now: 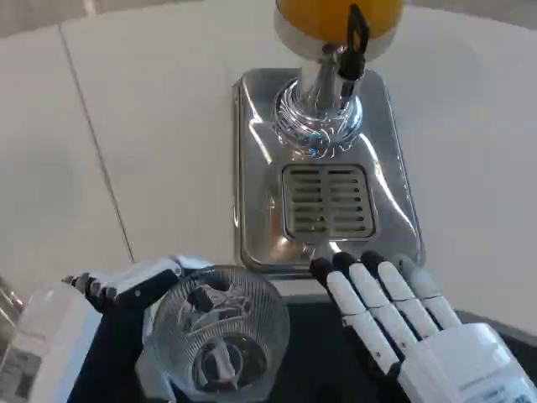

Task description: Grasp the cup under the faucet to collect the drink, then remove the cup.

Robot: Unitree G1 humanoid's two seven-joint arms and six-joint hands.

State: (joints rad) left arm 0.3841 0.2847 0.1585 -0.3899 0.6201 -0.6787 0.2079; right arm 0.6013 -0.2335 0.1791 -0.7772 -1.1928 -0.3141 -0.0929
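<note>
head view: the cup [220,332], clear and ribbed, sits low in the picture, left of centre, seen from above through its open mouth. it is well short of the faucet, in front of the near edge of the drip tray, not on it. the left hand [172,294] holds it: white and black fingers show through the glass and wrap around its left side, and the white left forearm [38,353] runs off to the lower left corner.

the right hand [403,323] lies just right of the cup, palm down, with its fingers straight and close side by side, holding nothing. its black fingertips [346,262] reach the near edge of the drip tray [252,168]. whether they touch the metal or hover above it cannot be told.

the drip tray is a shiny steel rectangle on the white table [151,126], with a slotted grille [328,201] in its middle. behind the grille rises the polished round foot [319,117] of the drink dispenser. at the top edge of the picture is the dispenser's tank of orange drink [336,13], and a black faucet lever [357,38] hangs in front of it, above the foot. no cup stands on the grille.

a thin seam [92,143] crosses the table on the left.
</note>
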